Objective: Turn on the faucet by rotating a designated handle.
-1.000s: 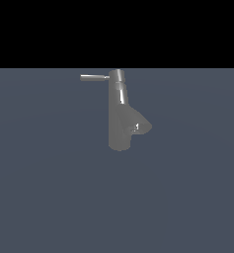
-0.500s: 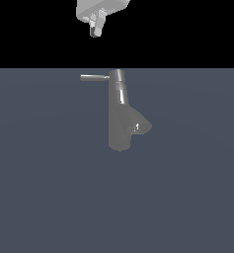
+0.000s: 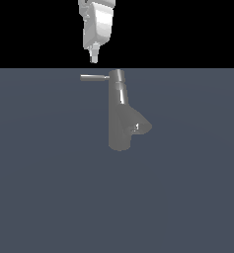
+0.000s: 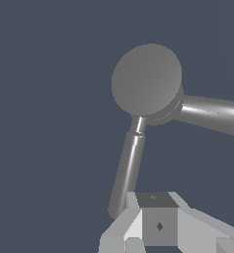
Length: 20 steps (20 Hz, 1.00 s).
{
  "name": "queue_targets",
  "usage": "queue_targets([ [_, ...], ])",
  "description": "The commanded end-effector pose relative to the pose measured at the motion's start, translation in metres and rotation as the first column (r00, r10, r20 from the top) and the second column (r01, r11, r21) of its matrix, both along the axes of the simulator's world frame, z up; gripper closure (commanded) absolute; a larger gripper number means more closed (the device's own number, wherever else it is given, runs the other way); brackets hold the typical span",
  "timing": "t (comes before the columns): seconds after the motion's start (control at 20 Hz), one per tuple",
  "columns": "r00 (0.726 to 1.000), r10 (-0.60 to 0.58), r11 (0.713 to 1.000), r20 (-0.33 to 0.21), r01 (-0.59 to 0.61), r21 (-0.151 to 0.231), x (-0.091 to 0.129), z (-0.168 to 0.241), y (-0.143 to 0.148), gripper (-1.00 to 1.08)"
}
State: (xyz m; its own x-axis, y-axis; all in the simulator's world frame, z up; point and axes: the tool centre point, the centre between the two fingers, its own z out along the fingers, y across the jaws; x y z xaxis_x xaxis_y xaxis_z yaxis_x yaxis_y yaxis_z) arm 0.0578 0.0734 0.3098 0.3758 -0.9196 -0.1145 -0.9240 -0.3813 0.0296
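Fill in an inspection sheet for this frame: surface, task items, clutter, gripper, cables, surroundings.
Surface: plain dark grey-blue ground, uniform.
Faucet: grey metal faucet standing upright, stubby spout toward the exterior view's right.
Handle: thin rod handle sticking out of the top cap toward the exterior view's left, untouched.
Clutter: nothing seen.
Gripper: gripper above the handle with a visible gap, not in contact; whether it is open or shut cannot be told.
Cables: nothing seen.
Surroundings: black background above the ground; nothing else seen.
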Motion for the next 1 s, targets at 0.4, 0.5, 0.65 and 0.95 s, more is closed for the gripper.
queue_targets([
  [0.4, 0.988, -0.156, 0.984, 0.021, 0.157, -0.088, 0.031, -0.039, 0.015, 1.08],
  [0.5, 0.985, -0.169, 0.980, 0.025, 0.171, -0.098, 0.033, -0.043, 0.016, 1.08],
  [0.65, 0.983, -0.182, 0.977, 0.029, 0.184, -0.107, 0.036, -0.047, 0.018, 1.08],
  [0.95, 0.981, -0.189, 0.976, 0.033, 0.191, -0.106, 0.037, -0.047, 0.018, 1.08],
])
